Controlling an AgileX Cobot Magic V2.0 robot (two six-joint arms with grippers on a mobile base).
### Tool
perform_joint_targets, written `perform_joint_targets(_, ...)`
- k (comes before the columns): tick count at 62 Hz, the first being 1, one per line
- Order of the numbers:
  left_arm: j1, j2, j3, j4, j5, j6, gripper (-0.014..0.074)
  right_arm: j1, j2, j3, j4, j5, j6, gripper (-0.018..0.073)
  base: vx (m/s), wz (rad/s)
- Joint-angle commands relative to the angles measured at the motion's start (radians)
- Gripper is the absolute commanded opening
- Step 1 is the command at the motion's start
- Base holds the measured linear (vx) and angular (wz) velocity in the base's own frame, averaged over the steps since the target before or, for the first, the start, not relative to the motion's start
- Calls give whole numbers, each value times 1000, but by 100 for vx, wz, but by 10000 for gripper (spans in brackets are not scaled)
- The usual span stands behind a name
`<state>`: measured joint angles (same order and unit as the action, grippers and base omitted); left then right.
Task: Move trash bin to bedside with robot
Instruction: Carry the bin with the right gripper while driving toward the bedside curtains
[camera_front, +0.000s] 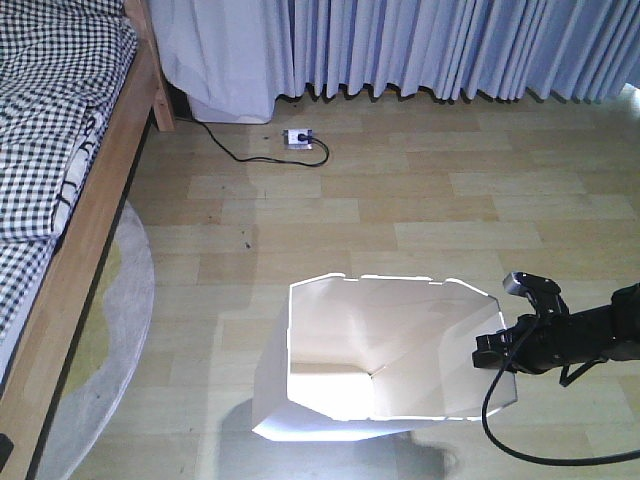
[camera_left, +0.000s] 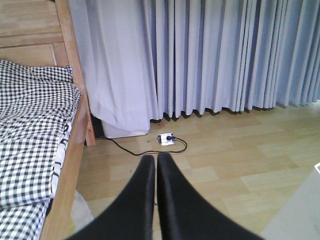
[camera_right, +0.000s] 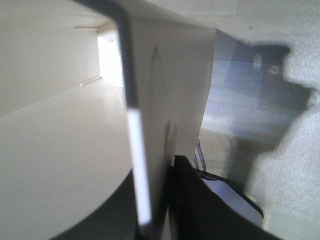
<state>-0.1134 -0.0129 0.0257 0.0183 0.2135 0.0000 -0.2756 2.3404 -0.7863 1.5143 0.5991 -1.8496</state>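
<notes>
The white trash bin (camera_front: 340, 350) hangs above the wood floor, well apart from the bed (camera_front: 95, 200) at the left. The right claw (camera_front: 497, 347) pinches the bin's thin right wall at the rim. The right wrist view shows that wall (camera_right: 170, 90) edge-on between the fingers, though blur makes the bite look perhaps shallow. The left claw (camera_left: 156, 167) is pressed together, holding nothing. Carrying the bin to the bedside calls for a slow move, kept clear of the floor, so the wall flexes little and does not slip free. The round rug (camera_front: 125, 300) edge could tip the bin when it is set down.
</notes>
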Motion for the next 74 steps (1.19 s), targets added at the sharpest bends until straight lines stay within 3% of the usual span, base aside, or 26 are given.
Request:
perform_joint_targets(1, -6, -14, 19, -4, -69, 0, -6, -1, -69, -5, 27, 261, 1, -5, 22, 0)
perform_joint_targets(74, -6, -14, 19, -4, -69, 0, -6, -1, -69, -5, 27, 260, 1, -5, 20, 1)
